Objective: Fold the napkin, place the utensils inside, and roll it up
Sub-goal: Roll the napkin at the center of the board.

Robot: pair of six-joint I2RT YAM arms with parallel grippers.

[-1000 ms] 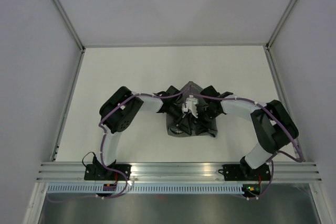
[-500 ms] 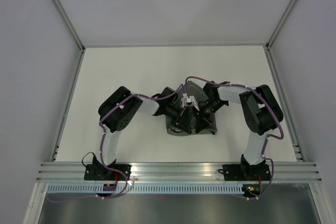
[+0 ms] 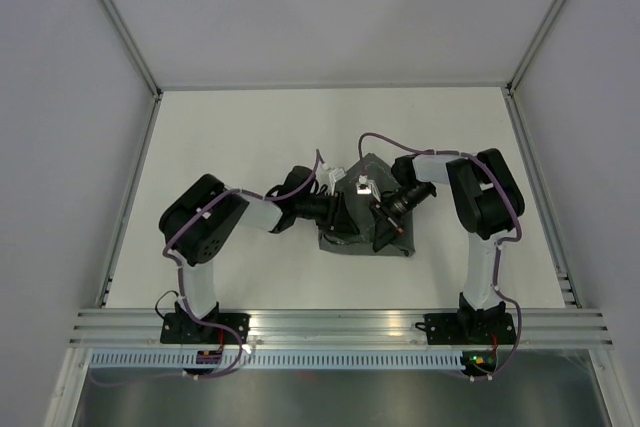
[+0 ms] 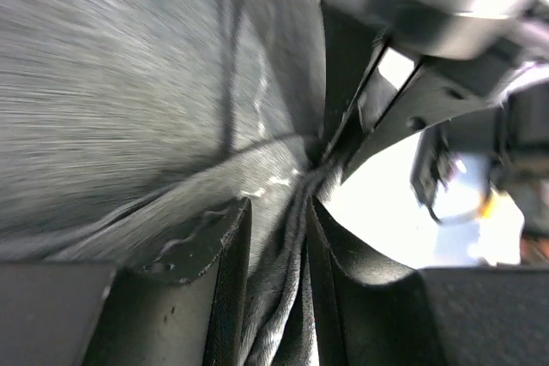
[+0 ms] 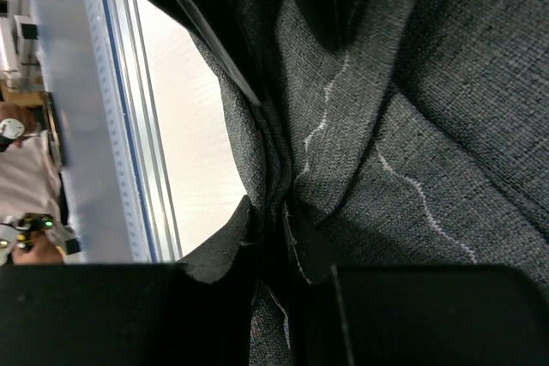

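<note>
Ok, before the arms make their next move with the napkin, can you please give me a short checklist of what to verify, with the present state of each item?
1. Right tool holds the napkin: ok. A fold is pinched between its jaws.
2. Left tool holds the napkin: not ok. Cloth runs between its jaws, but they are opening and do not clamp it.
3. Napkin lies flat and neatly folded: not ok. It is bunched in creases under both tools.
4. Utensils are inside the napkin: cannot tell. None shows in any view.
5. Napkin is well away from the edges of the table: ok.
</note>
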